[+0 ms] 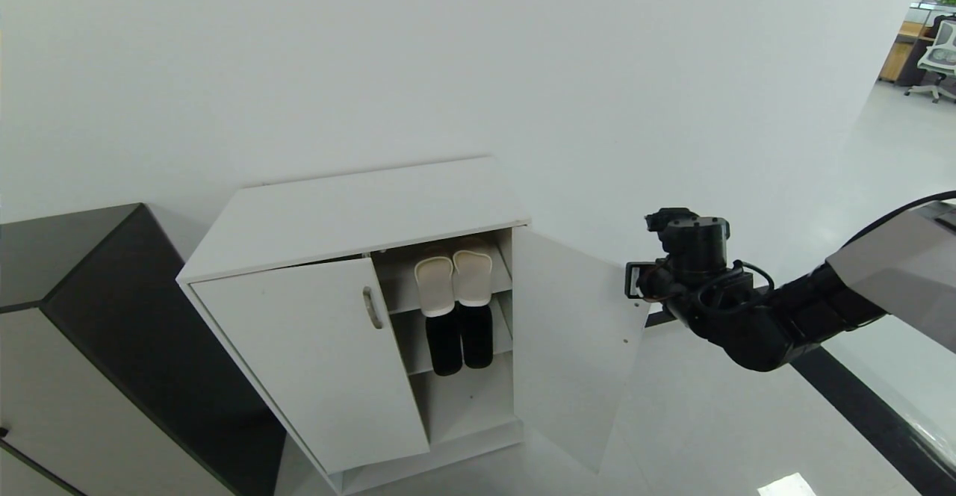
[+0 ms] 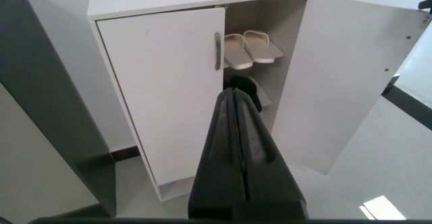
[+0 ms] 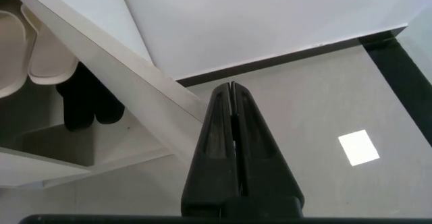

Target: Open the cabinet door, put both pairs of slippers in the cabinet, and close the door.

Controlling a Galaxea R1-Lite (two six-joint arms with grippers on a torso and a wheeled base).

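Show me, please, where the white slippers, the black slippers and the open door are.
white slippers [image 1: 435, 284]: head view, on the left slipper's sole.
black slippers [image 1: 446, 343]: head view, on the left slipper's middle.
open door [image 1: 575, 332]: head view, on the middle of its inner face.

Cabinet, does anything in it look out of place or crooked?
Nothing is spilled or damaged. The white slippers and black slippers appear to overhang their shelves, so they might catch the open right door when it closes.

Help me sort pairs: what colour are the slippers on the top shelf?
The top-shelf slippers are cream white, best seen in the head view.
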